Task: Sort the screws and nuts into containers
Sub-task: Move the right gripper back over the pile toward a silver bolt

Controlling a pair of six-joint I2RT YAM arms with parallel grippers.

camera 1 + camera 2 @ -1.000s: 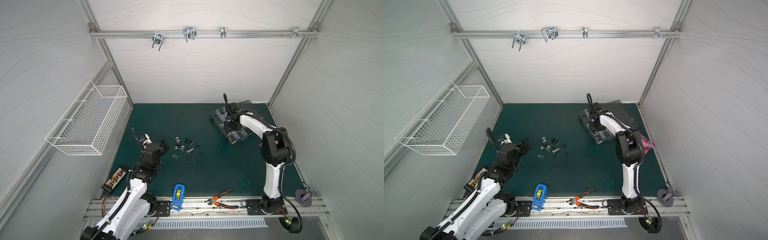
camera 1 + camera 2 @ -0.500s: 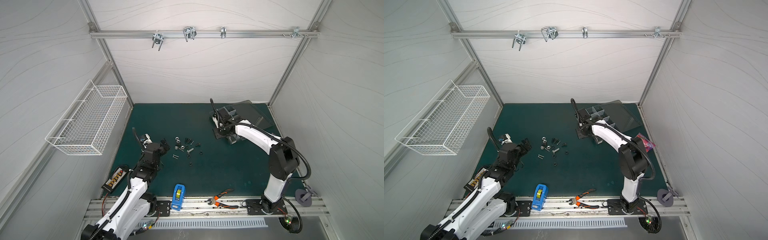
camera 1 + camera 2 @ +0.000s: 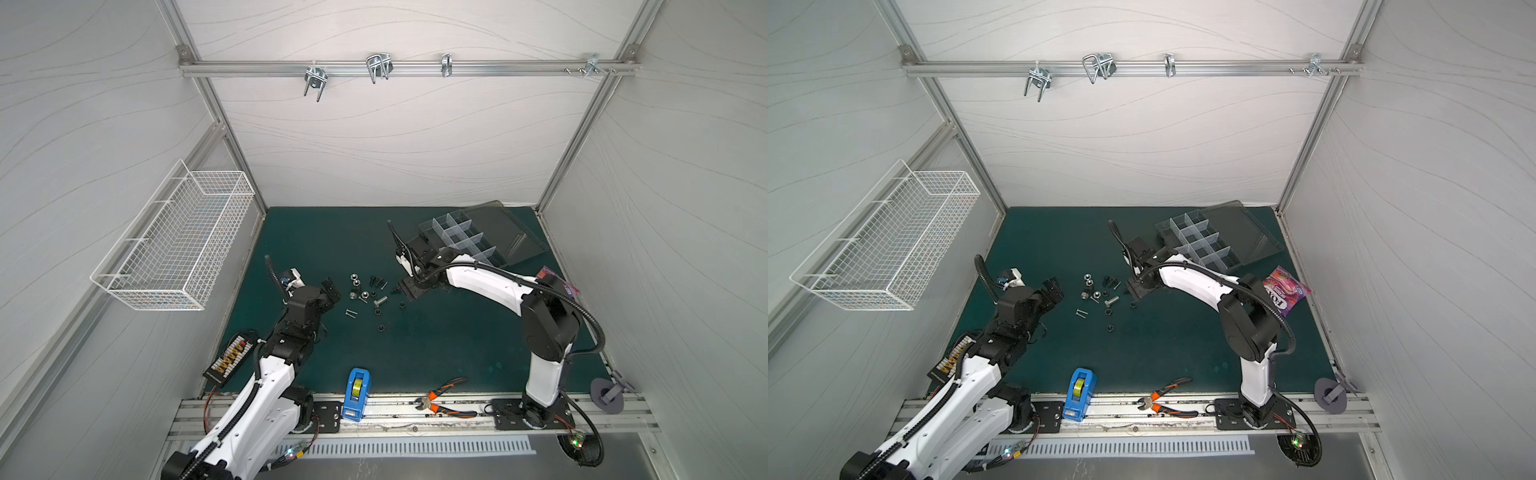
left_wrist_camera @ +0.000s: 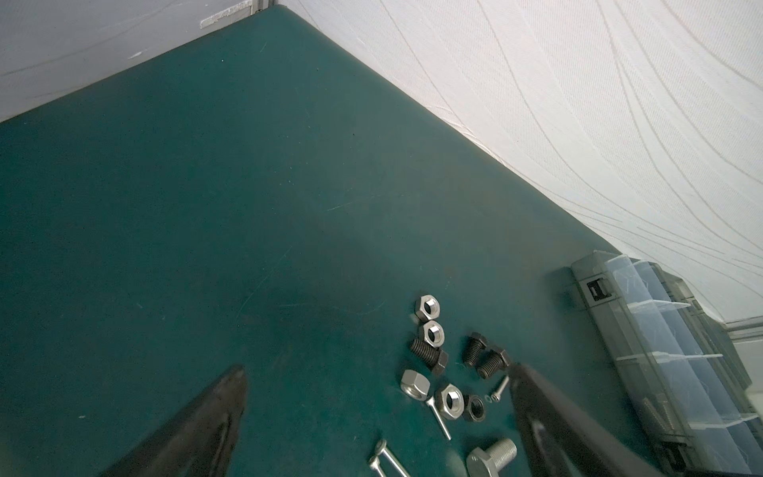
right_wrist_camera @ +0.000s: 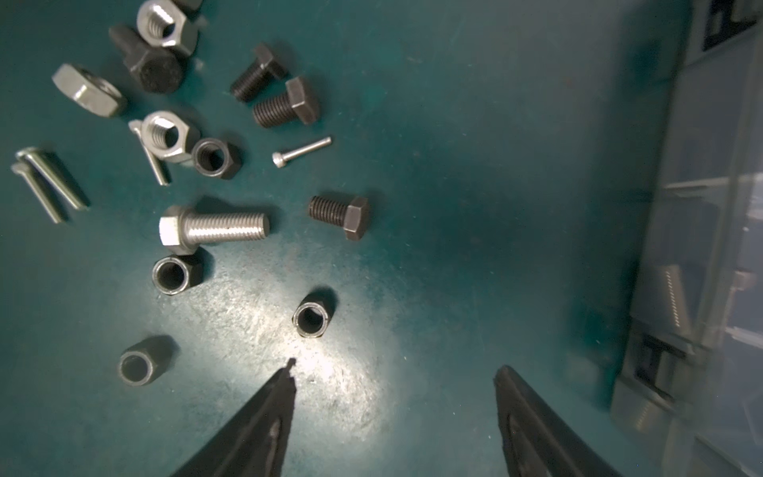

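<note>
Right wrist view: the right gripper (image 5: 396, 367) is spread wide, nothing held in it, above the mat (image 5: 475, 186). A black nut (image 5: 311, 318) is found near one fingertip (image 5: 280, 392). In a top view, the screws (image 3: 380, 300) and nuts (image 3: 354, 276) are scattered at nine o'clock of that gripper. Further that way the left gripper (image 3: 332, 291) is held wide and empty. The containers (image 3: 457, 237) are placed at two o'clock.

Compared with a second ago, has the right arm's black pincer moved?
Yes. The right pincer has left the clear grey plastic organizer box and swung left in both top views, now beside the loose metal screws and nuts.
</note>
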